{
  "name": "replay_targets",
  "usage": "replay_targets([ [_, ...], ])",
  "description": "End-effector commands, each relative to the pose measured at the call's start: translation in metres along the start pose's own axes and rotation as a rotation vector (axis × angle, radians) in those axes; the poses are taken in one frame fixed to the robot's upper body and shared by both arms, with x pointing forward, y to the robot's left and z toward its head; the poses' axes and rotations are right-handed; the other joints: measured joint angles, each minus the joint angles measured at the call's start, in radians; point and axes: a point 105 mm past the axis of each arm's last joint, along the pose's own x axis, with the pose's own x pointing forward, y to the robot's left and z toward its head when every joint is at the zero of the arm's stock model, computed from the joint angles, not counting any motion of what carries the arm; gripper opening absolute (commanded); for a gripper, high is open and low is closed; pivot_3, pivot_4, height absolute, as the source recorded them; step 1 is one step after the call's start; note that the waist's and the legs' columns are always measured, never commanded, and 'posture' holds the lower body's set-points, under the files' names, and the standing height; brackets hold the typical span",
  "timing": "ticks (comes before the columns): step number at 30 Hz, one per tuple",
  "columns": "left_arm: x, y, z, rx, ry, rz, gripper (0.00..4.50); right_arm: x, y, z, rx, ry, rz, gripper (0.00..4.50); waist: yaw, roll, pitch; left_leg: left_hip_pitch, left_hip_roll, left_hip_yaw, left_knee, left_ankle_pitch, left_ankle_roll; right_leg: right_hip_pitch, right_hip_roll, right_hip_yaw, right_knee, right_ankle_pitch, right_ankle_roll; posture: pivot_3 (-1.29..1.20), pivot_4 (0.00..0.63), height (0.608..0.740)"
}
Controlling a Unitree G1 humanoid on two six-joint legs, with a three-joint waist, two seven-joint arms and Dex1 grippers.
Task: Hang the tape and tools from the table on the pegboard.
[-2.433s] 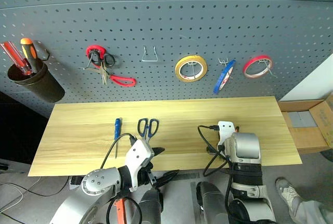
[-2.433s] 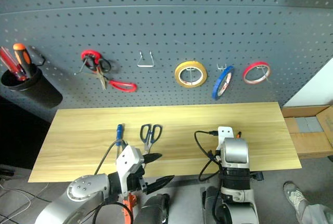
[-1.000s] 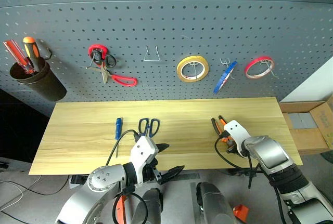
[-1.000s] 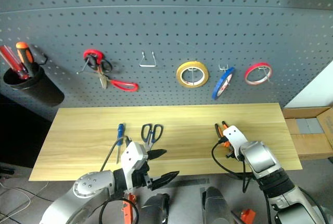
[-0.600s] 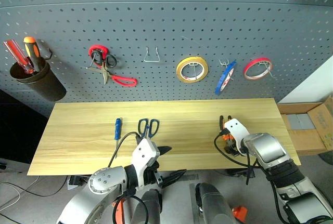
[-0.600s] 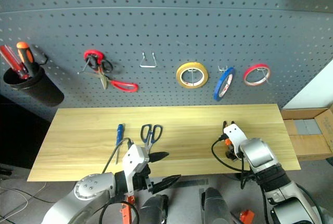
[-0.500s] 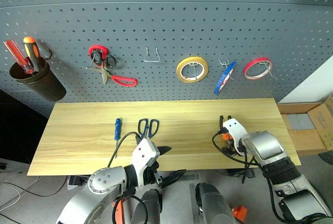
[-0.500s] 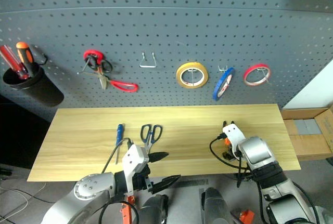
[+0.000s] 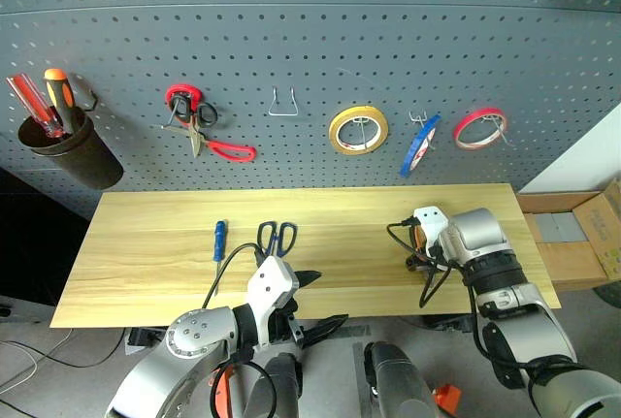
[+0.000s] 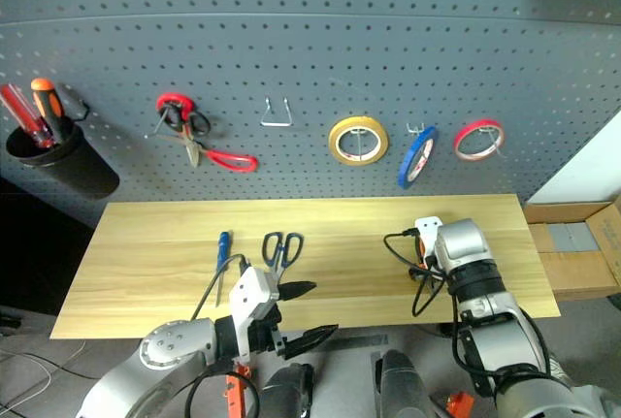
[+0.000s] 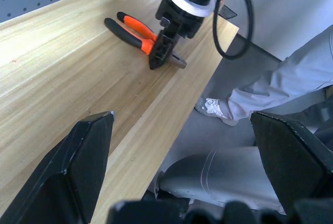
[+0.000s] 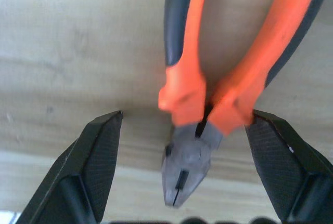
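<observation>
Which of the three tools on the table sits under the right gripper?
The pliers, orange-and-black handled, between the open right gripper fingers; scissors and screwdriver lie far left.

Three tape rolls (image 9: pixel 358 129), two scissors (image 9: pixel 277 238), one pliers (image 11: pixel 144 36).

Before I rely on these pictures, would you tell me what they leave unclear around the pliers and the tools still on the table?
- Pliers: in the head views the right tool's wrist housing covers nearly all of them.
- Handle ends: cut off by the right wrist view's edge.
- Contact: the right wrist view shows both fingers straddling the pliers' head; whether they touch the table is unclear.
- Screwdriver tip: too thin in the head views, crossed by the left arm's cable.
</observation>
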Motion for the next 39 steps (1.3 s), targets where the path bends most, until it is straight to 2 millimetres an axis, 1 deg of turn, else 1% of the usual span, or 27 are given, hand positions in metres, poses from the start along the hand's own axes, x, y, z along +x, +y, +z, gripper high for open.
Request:
replay_targets([
  [1,0.001,-0.006,0.006,0.018,-0.026,-0.019,4.5,0.011,-0.006,0.001,0.023,0.0,-0.04,3.71,0.0,-0.001,-0.003,0.001,0.0,0.0,0.0,0.0,0.0,0.0,0.0,0.0,0.0,0.0,0.0,0.0,0.239,0.74],
  [6,0.0,-0.006,0.007,0.019,-0.024,-0.016,4.5,0.016,-0.012,0.013,0.007,-0.039,-0.085,3.71,0.0,-0.001,-0.005,0.004,0.0,0.001,0.0,0.0,0.0,0.004,0.0,0.0,0.0,0.001,0.0,0.01,0.237,0.74],
  [8,0.0,-0.006,0.007,0.018,-0.024,-0.014,4.5,0.018,-0.016,0.016,-0.009,-0.054,-0.106,3.71,0.0,-0.001,-0.005,0.01,0.0,0.002,0.0,0.0,0.0,0.009,0.0,0.0,-0.001,0.001,0.0,0.01,0.237,0.74],
  [11,0.0,-0.007,0.007,0.018,-0.025,-0.014,4.5,0.021,-0.018,0.018,-0.034,-0.071,-0.115,3.71,0.0,-0.001,-0.006,0.011,0.0,0.002,0.0,0.0,0.001,0.011,0.0,0.0,-0.001,0.001,0.0,0.01,0.238,0.74],
  [16,0.0,-0.007,0.008,0.017,-0.025,-0.015,4.5,0.026,-0.015,0.018,-0.086,-0.077,-0.096,3.71,0.0,-0.003,-0.007,0.016,0.0,0.001,0.0,0.0,0.001,0.015,0.0,0.0,-0.001,0.001,0.0,0.01,0.241,0.74],
  [19,0.0,-0.007,0.008,0.016,-0.026,-0.016,4.5,0.028,-0.015,0.015,-0.086,-0.07,-0.092,3.71,-0.001,-0.003,-0.009,0.017,0.0,0.001,0.0,0.0,0.001,0.016,0.0,0.0,0.0,0.001,0.0,0.01,0.241,0.74],
  [21,0.0,-0.007,0.009,0.016,-0.029,-0.019,4.5,0.028,-0.015,0.012,-0.054,-0.054,-0.084,3.71,-0.001,-0.003,-0.01,0.017,0.0,0.001,0.0,0.0,0.001,0.016,0.0,0.0,0.0,0.001,0.0,0.01,0.242,0.74],
  [24,0.0,-0.007,0.011,0.014,-0.037,-0.022,4.5,0.027,-0.014,0.012,-0.019,-0.052,-0.076,3.14,0.0,-0.003,-0.01,0.017,0.0,0.0,0.0,0.0,0.001,0.016,0.0,0.0,0.0,0.001,0.0,0.0,0.243,0.74],
  [25,0.0,-0.007,0.012,0.014,-0.038,-0.022,4.5,0.027,-0.014,0.013,-0.017,-0.054,-0.076,2.85,0.0,-0.003,-0.01,0.017,0.0,0.0,0.0,0.0,0.001,0.016,0.0,0.0,0.0,0.001,0.0,0.0,0.243,0.74],
  [26,0.0,-0.007,0.012,0.014,-0.04,-0.023,4.5,0.027,-0.014,0.014,-0.018,-0.059,-0.076,2.78,0.0,-0.003,-0.01,0.017,0.0,0.0,0.0,0.0,0.001,0.016,0.0,0.0,0.0,0.001,0.0,0.0,0.242,0.74],
  [36,0.001,-0.002,0.013,0.023,-0.044,-0.005,4.5,0.028,-0.014,0.013,-0.041,-0.065,-0.081,2.78,0.0,-0.003,-0.01,0.017,0.0,0.0,-0.001,0.0,0.001,0.016,0.0,0.0,-0.001,0.001,0.0,0.0,0.238,0.74],
  [38,0.0,0.0,0.013,0.031,-0.043,0.01,4.5,0.026,-0.009,0.02,-0.095,-0.113,-0.043,2.78,0.001,-0.003,-0.01,0.017,0.0,0.0,-0.001,0.0,0.001,0.016,0.0,0.0,-0.001,0.001,0.0,0.01,0.235,0.74],
  [39,-0.002,0.002,0.013,0.033,-0.043,0.019,4.5,0.024,-0.003,0.025,-0.121,-0.154,0.003,2.78,0.001,-0.003,-0.01,0.017,0.0,0.0,-0.001,0.0,0.001,0.016,0.0,0.0,-0.001,0.001,0.0,0.01,0.231,0.74],
])
